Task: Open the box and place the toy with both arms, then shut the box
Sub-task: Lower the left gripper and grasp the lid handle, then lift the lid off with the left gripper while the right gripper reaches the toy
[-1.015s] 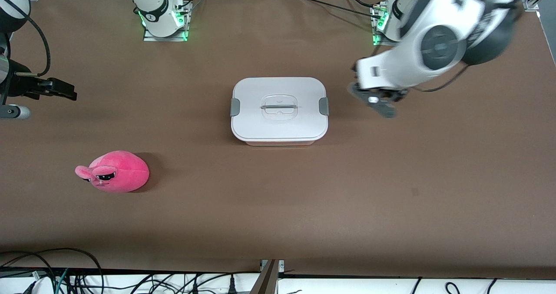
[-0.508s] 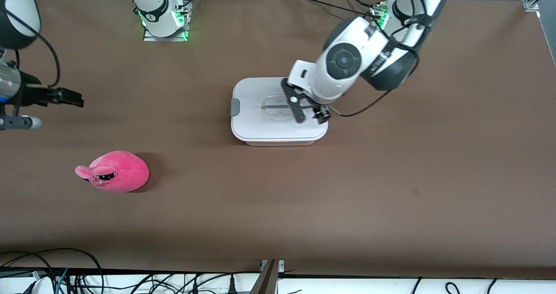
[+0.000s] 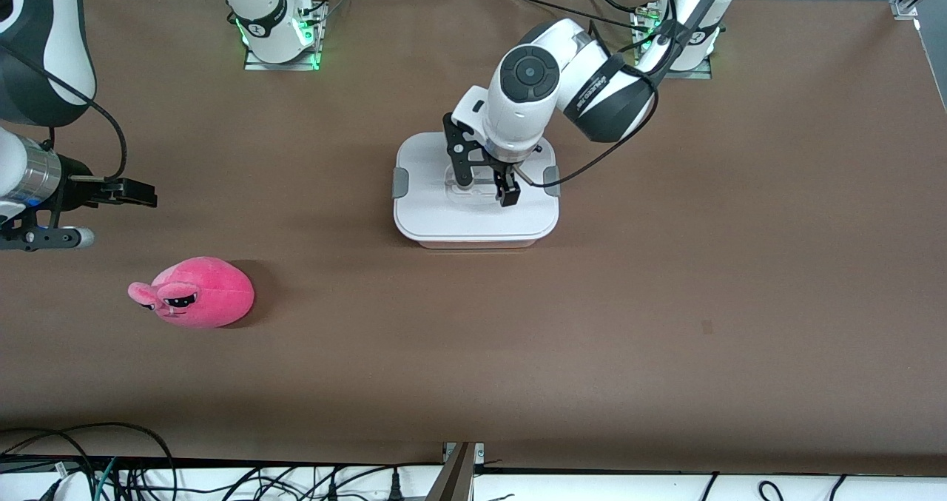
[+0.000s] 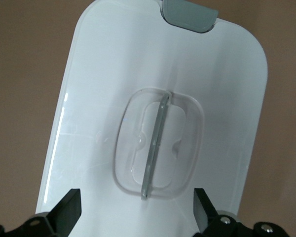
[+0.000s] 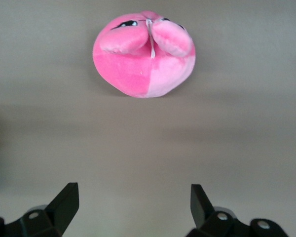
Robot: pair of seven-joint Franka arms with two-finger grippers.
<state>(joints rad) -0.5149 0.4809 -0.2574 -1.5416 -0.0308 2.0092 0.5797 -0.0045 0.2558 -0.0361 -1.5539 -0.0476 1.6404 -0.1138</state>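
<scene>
The box (image 3: 444, 220) stands shut mid-table, with a white lid and grey end clips (image 3: 399, 182). My left gripper (image 3: 484, 185) hangs open just over the lid's recessed handle (image 4: 155, 148), one finger on each side of it and not touching. The left wrist view shows the lid (image 4: 103, 74) between the open left gripper (image 4: 136, 200) fingers. The pink toy (image 3: 196, 292) lies on the table toward the right arm's end, nearer the front camera than the box. My right gripper (image 3: 111, 212) is open and empty above the table, short of the toy (image 5: 144, 59), as the right wrist view (image 5: 132, 192) shows.
The brown table (image 3: 666, 301) carries only the box and the toy. The arm bases (image 3: 277, 35) stand along its edge farthest from the front camera. Cables (image 3: 74, 471) run below the near edge.
My left arm swung from the left arm's end of the table to over the box lid and lowered above the handle. My right gripper moved a little toward the toy.
</scene>
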